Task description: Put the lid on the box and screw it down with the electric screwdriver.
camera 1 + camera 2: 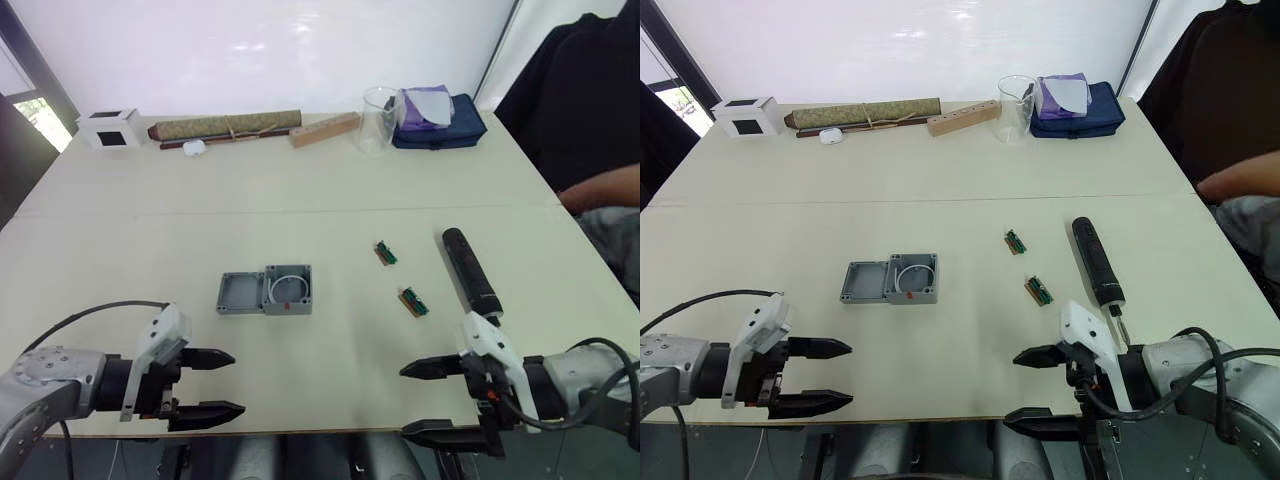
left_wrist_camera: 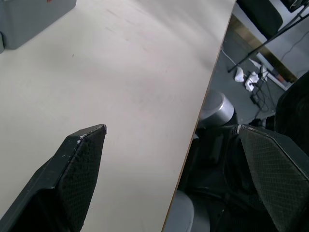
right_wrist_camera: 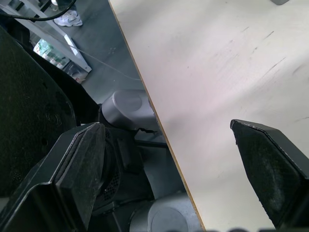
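Observation:
The grey box [image 1: 288, 289], with a white wire loop inside, lies open side up near the middle of the table [image 1: 320, 190]. The shallow grey lid [image 1: 240, 293] lies touching its left side, inside up. To the right, the black electric screwdriver [image 1: 470, 272] lies flat with its thin bit pointing toward the near edge. My left gripper [image 1: 237, 382] hovers open at the near edge, in front of the lid and empty. My right gripper [image 1: 404, 402] is open and empty over the near edge, just before the screwdriver's tip. A grey corner of the box [image 2: 29, 19] shows in the left wrist view.
Two small green circuit boards [image 1: 386, 252] [image 1: 413, 301] lie between box and screwdriver. Along the far edge stand a white cube [image 1: 108, 128], a brown roll [image 1: 225, 126], a wooden block [image 1: 325, 129], a clear cup [image 1: 380, 118] and a blue pouch [image 1: 440, 122]. A person's arm [image 1: 600, 188] rests at the right edge.

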### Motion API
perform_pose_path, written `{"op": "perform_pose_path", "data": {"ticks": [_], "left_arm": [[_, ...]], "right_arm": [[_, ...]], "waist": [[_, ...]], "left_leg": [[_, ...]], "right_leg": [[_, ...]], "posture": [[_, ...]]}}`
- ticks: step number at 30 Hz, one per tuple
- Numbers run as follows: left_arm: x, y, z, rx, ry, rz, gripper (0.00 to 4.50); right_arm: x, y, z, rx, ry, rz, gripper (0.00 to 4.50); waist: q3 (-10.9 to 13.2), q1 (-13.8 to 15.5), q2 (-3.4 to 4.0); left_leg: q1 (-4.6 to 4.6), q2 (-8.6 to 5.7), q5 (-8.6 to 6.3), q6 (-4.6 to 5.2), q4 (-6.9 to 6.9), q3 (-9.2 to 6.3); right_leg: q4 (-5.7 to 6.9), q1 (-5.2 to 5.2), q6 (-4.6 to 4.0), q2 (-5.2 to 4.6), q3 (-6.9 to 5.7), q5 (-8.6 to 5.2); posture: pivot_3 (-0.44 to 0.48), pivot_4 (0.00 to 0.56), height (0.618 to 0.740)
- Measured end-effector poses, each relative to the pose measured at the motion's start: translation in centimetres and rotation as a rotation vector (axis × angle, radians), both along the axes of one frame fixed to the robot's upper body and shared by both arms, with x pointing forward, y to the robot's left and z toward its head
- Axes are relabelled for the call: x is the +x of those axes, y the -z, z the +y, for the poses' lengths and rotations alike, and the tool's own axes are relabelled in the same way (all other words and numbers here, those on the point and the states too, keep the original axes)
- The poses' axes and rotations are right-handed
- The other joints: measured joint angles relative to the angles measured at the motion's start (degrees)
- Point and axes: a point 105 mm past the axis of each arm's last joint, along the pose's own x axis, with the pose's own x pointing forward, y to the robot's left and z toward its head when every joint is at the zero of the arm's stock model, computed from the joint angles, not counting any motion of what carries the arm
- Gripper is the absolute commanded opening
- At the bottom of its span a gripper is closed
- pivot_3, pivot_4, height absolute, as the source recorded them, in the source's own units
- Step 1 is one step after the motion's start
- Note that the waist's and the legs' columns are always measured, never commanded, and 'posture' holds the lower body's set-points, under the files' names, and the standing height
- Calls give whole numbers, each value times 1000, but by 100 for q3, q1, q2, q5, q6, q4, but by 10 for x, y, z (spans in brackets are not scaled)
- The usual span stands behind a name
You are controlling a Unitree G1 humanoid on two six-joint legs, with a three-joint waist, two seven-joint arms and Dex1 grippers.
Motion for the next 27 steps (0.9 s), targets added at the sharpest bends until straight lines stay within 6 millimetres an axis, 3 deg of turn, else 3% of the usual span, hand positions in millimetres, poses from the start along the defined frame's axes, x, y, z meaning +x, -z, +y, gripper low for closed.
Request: {"op": "perform_pose_path", "data": {"ticks": [23, 27], "left_arm": [[14, 6, 3, 113, -14, -91, 4476], [41, -21, 0, 82, -18, -295, 4476]], "right_arm": [[12, 1, 5, 10, 72, -57, 4500], [24, -3, 8, 17, 187, 3, 4500]], "waist": [[-1, 0, -1], [-3, 10, -4]], "left_leg": [[2, 0, 0, 0, 1, -1], [0, -1, 0, 0, 10, -4]], "right_leg": [[2, 2, 1, 1, 0, 1], [5, 5, -4, 1, -1, 4]], "posture": [[0, 150, 740], [0, 150, 740]]}}
